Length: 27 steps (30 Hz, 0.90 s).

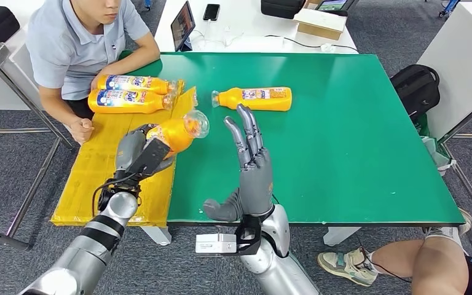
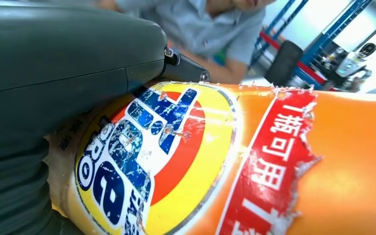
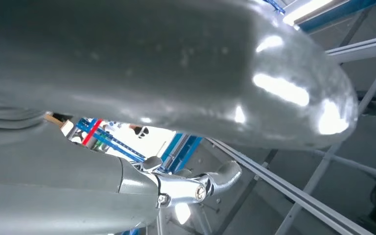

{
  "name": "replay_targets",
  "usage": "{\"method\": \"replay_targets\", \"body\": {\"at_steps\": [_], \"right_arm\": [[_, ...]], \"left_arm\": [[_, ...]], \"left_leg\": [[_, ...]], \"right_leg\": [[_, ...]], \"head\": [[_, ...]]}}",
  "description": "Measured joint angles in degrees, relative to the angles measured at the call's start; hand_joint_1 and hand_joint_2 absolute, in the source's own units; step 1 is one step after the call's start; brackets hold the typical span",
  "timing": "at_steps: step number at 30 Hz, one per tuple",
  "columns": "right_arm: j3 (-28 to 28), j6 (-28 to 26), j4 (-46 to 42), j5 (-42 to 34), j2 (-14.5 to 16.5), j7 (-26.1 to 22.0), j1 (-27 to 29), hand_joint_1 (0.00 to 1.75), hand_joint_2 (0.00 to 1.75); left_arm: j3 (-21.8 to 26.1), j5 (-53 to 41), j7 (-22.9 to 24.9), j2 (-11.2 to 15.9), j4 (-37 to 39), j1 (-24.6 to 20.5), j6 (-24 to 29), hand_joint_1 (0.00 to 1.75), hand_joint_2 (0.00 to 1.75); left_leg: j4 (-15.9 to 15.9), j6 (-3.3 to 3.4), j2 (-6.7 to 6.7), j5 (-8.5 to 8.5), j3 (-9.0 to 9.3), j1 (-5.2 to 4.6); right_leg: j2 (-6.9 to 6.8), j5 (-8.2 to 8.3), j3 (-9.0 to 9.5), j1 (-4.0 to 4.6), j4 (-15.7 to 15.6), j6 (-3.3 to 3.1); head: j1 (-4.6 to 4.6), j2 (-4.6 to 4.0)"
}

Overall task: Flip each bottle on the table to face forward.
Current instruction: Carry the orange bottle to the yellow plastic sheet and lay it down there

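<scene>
The green table [image 1: 344,153] fills the middle of the head view, with a yellow board [image 1: 98,178] at its left edge. Two bottles [image 1: 129,92] lie label-up on the board at upper left, seemingly done. The left robot hand [image 1: 138,153] grips a third bottle [image 1: 175,132], lifted mid-flip. A fourth bottle [image 1: 255,98] lies at upper centre, apparently still waiting. The right robot hand [image 1: 249,169] stands spread and empty.

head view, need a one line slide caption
Left hand lifts an orange bottle above the table edge, right hand open, three bottles lying beyond.
</scene>
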Motion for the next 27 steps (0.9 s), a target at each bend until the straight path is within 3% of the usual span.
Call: {"method": "replay_targets", "body": {"at_steps": [4, 8, 14, 17, 21, 26, 27], "right_arm": [[0.0, 0.0, 0.0, -0.9, 0.0, 0.0, 0.1, 0.0, 0.0], [0.0, 0.0, 0.0, -2.5, -0.1, 0.0, 0.2, 0.0, 0.0], [0.5, 0.0, 0.4, -4.4, -0.5, 0.0, 0.2, 0.0, 0.0], [0.8, 0.0, 0.7, -5.0, -0.6, 0.0, 0.2, 0.0, 0.0], [1.4, 0.0, 1.4, -5.5, -0.7, 0.0, 0.1, 0.0, 0.0], [2.6, 0.0, 2.9, -6.1, -1.1, 0.0, -0.3, 0.0, 0.0], [2.9, 0.0, 3.2, -6.3, -1.2, 0.0, -0.4, 0.0, 0.0]], "left_arm": [[-1.9, -7.2, 4.1, 1.4, 5.2, -3.1, -0.1, 1.75, 1.75], [-5.3, -16.1, 8.8, 2.9, 12.6, -7.0, -6.3, 1.75, 1.75], [-8.6, -19.8, 11.5, 4.0, 21.2, -11.1, -12.4, 1.75, 1.75], [-9.1, -19.5, 11.7, 4.2, 23.8, -12.0, -14.1, 1.64, 1.75], [-9.3, -18.8, 10.7, 4.2, 26.0, -12.9, -16.6, 0.37, 1.75], [-8.3, -13.5, 5.9, 4.2, 27.3, -13.1, -19.6, 0.0, 1.75], [-7.8, -12.2, 4.7, 4.2, 27.4, -13.0, -20.3, 0.0, 1.75]], "left_leg": [[0.0, 0.0, -0.01, 0.0, 0.0, 0.01], [0.0, 0.0, 0.0, 0.01, 0.0, 0.0], [0.0, 0.01, -0.01, 0.01, -0.01, 0.0], [0.0, 0.0, -0.04, 0.01, -0.01, 0.0], [0.0, 0.0, -0.03, 0.01, -0.01, 0.0], [0.0, 0.01, -0.06, 0.02, -0.01, 0.0], [0.0, 0.01, -0.06, 0.02, 0.0, 0.0]], "right_leg": [[0.0, 0.0, 0.0, 0.0, 0.0, 0.0], [0.0, 0.0, 0.01, 0.0, 0.0, 0.0], [0.0, 0.0, 0.01, -0.01, 0.0, 0.0], [-0.01, 0.0, 0.01, 0.0, 0.0, 0.0], [-0.01, 0.0, 0.03, -0.01, 0.0, 0.0], [-0.02, 0.0, 0.06, -0.01, 0.0, 0.0], [-0.02, 0.0, 0.06, -0.01, 0.0, 0.0]], "head": [[0.01, 0.0], [0.01, 0.0], [0.0, 0.0], [0.01, 0.0], [0.01, 0.0], [0.01, 0.0], [0.01, 0.0]]}}
